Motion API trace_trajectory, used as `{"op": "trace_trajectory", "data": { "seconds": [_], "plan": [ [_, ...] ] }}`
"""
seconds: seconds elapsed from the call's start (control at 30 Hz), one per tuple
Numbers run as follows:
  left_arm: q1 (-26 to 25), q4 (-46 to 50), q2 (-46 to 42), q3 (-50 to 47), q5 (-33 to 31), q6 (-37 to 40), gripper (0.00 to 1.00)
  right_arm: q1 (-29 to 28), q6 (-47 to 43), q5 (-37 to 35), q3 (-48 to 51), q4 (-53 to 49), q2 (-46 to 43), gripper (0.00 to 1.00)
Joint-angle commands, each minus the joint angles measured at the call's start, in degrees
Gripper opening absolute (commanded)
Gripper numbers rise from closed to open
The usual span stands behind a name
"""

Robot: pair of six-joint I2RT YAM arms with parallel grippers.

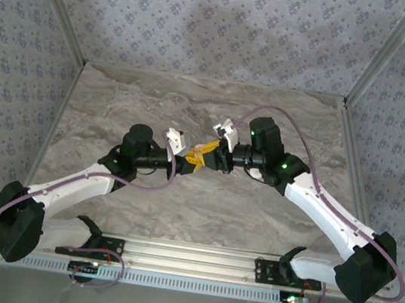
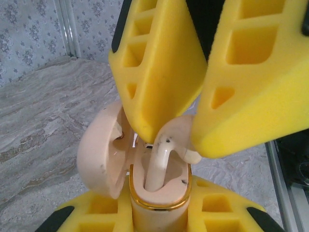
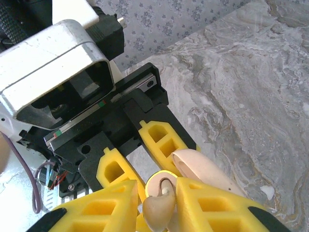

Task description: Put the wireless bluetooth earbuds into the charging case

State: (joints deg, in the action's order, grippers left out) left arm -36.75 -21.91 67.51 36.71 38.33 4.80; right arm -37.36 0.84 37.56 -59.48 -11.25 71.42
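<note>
My left gripper (image 1: 186, 161) is shut on the charging case (image 2: 159, 203), a peach case with a gold rim. It holds the case up off the table, with the lid (image 2: 99, 150) swung open to the left. My right gripper (image 1: 209, 157) meets it from the other side, part open around a pale whitish-beige earbud (image 2: 161, 157). The earbud's stem stands inside the case's hollow and its head is between the right fingers (image 2: 159, 72). In the right wrist view the earbud (image 3: 158, 209) sits between my right gripper (image 3: 157, 205), just over the case rim (image 3: 153, 181) and beside the lid (image 3: 203, 169).
The grey marbled table (image 1: 142, 97) lies below both arms, with patterned walls (image 1: 206, 22) on three sides. An aluminium rail (image 1: 194, 255) runs along the near edge between the arm bases. The left arm's black wrist body (image 3: 72, 96) looms close in front of the right gripper.
</note>
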Motion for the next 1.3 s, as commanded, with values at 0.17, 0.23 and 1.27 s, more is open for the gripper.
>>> {"op": "trace_trajectory", "data": {
  "seconds": [0.17,0.23,1.27],
  "plan": [
    [0.0,-4.3,-1.9,3.5,-0.2,1.1,0.19,0.3,1.3,0.1,-1.7,-3.3,-1.3,0.41],
    [0.0,-4.1,-1.9,3.5,-0.6,1.3,0.19,0.4,2.2,0.3,-2.0,-2.6,-1.8,0.42],
    [0.1,1.4,-1.3,2.1,-9.5,6.5,0.19,2.3,33.3,-9.9,5.1,-2.7,-7.1,0.26]
  ]
}}
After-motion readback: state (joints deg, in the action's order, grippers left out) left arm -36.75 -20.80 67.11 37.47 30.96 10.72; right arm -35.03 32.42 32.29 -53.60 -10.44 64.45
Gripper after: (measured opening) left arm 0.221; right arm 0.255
